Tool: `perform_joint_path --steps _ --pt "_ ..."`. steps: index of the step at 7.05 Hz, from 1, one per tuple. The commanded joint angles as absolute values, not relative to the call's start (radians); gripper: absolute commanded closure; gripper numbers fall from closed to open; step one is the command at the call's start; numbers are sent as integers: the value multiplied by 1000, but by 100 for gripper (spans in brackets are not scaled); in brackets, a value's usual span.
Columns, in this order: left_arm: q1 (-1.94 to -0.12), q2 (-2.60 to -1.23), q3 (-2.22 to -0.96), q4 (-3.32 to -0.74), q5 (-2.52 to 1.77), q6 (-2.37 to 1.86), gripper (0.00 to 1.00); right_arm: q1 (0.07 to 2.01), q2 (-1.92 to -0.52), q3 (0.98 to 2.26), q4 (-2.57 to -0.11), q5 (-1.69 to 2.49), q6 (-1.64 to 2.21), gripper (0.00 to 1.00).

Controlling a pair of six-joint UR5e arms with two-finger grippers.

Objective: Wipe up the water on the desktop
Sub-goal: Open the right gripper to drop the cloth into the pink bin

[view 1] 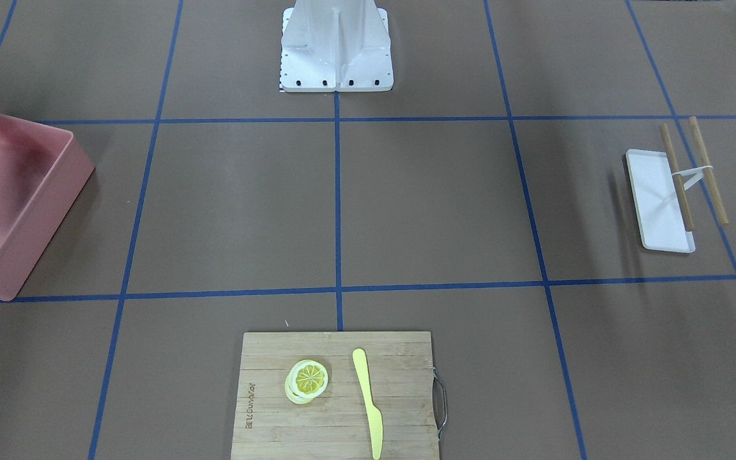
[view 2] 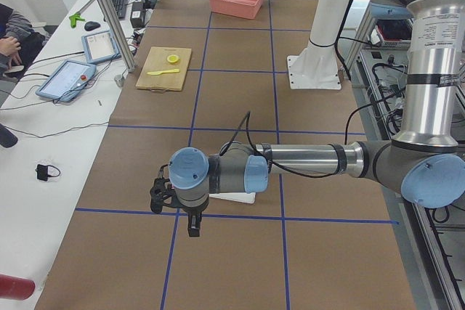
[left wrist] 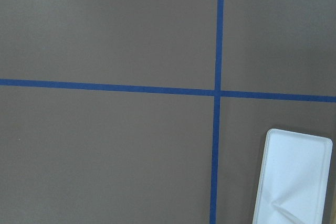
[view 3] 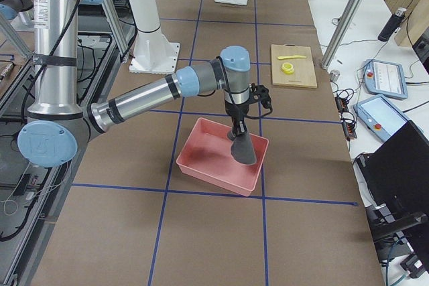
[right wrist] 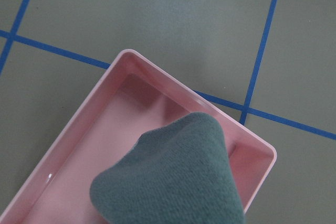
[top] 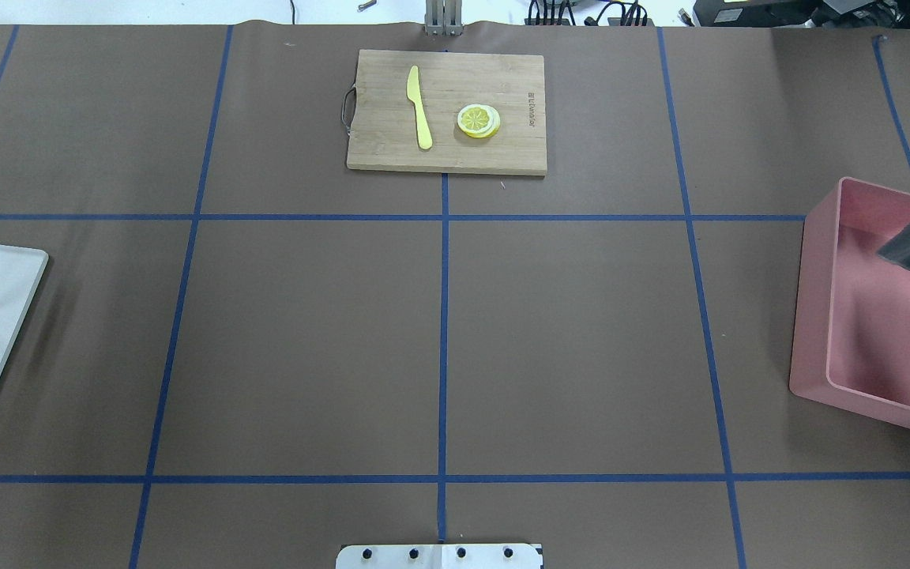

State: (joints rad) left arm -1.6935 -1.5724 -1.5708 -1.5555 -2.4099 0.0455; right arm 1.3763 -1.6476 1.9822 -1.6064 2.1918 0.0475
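The desktop (top: 305,340) lies under both arms. The left arm (view 2: 305,159) stretches level and low over its left end, with the left gripper (view 2: 193,229) pointing down near the tray (left wrist: 294,182). The right arm (view 3: 147,95) reaches over the right end, and the right gripper (view 3: 238,125) points down above the bin (top: 810,316), with the cloth (view 3: 244,149) hanging beneath it. I cannot tell how the left gripper's fingers are set; the right gripper's are closed on the cloth.

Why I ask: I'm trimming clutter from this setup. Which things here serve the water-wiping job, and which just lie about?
For the job:
desktop
grey cloth, hanging above the pink bin, likely its holder

Just lying about:
cutting board
yellow knife
lemon slices
white tray
wooden sticks
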Motion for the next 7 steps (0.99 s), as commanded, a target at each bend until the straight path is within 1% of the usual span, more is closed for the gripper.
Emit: perform_joint_path --steps 1,4,5,6,7 --pt "-1694 -1572 -1571 -1555 -2410 44 2 1374 -1652 1843 -1387 2218 55 0" --pt "-1694 -1571 -1571 -1555 -2410 44 2 1374 -1632 1883 -1390 2279 106 0" --pt "-1694 -1571 -1571 -1554 -2410 44 2 1374 -1638 1878 -1390 2292 106 0" --pt "-1694 -1571 -1572 -1555 -2410 44 2 1381 -1661 1861 -1387 2286 101 0" --pt "-1694 -1571 -1572 -1554 -2411 44 2 1399 -1725 1858 -1379 2267 92 0"
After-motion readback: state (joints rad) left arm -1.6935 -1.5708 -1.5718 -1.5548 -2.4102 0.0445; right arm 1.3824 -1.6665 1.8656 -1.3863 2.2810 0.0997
